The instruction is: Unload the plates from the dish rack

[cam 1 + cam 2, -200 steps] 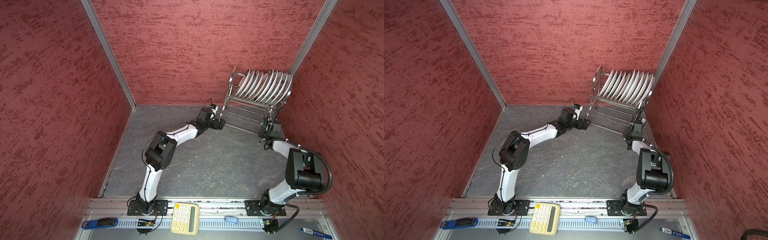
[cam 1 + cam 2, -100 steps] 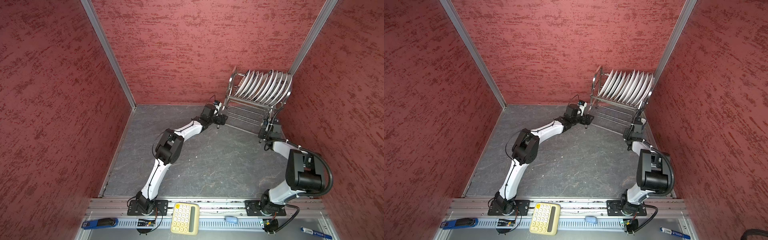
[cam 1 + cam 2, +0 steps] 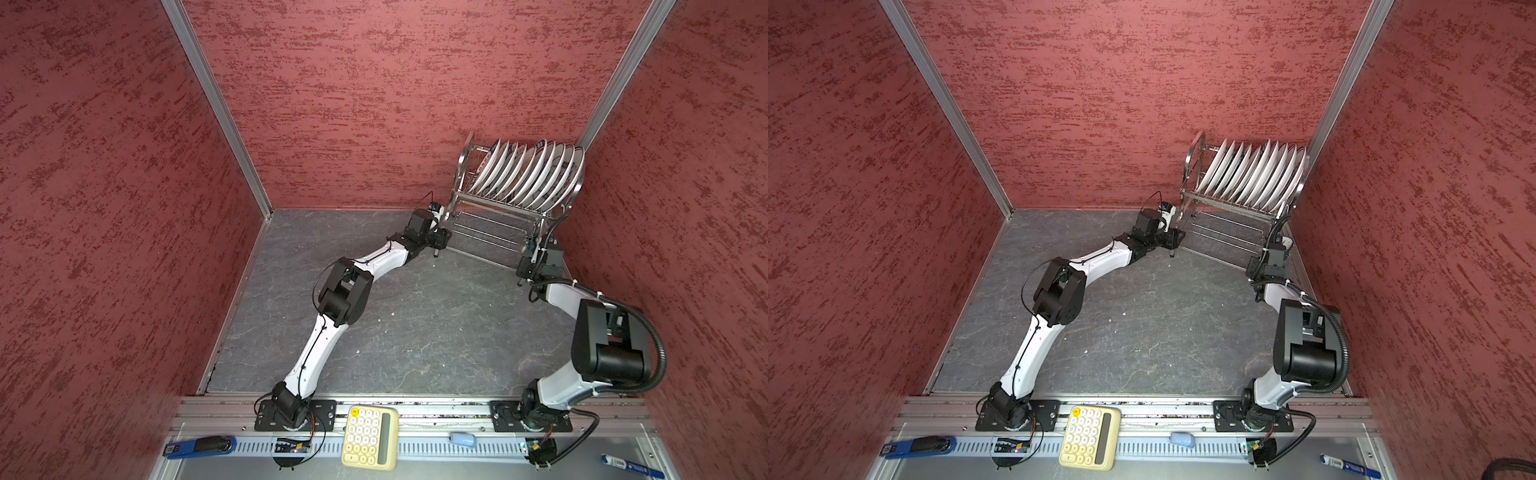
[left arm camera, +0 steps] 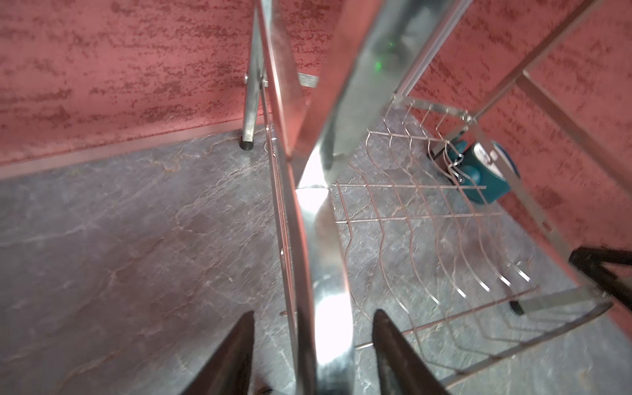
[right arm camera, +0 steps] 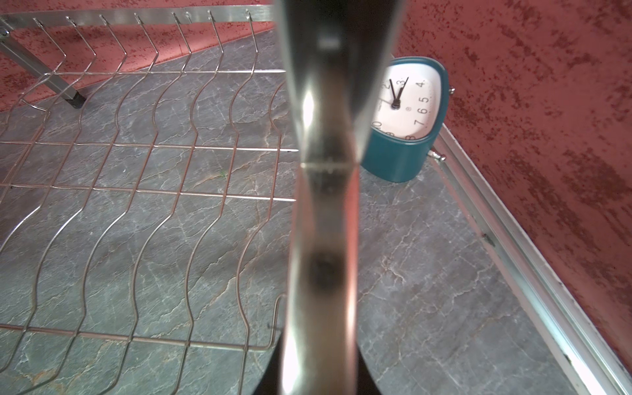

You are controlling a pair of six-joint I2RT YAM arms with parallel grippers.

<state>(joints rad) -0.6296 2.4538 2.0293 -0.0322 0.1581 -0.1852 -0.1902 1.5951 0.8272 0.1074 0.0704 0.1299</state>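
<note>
So the dish rack (image 3: 505, 226) is tucked into the far corner, and both arms are down at its feet, one on each side frame. The plates (image 3: 530, 174) all stand on edge in the top tier, well above both sets of jaws, and neither gripper touches them. My read is that this is a grab-the-rack step, to steady it or drag it out of the corner before any plate comes out.

The right gripper (image 5: 321, 374) is pinched onto the right frame tube (image 5: 321, 222), which runs straight out from between its jaws. The left gripper (image 4: 313, 313) hasn't clamped yet. Its jaws are spread with the left frame tube (image 4: 328, 273) between them, and a sliver of floor shows on either side of the metal.

To do it well, I'd centre that tube between the left jaws before squeezing. It's round, shiny and probably slippery, and a flat strip right alongside it could get caught off-centre. Then I'd move both arms together and keep the rack level, or that row of plates could rattle or tip.

The lower wire shelf (image 4: 427, 222) lies just to the inner side of the left jaws and is empty. One small thing: a teal clock (image 5: 407, 113) sits just beyond the right jaws, behind the tube, so don't shove the rack backwards.
</note>
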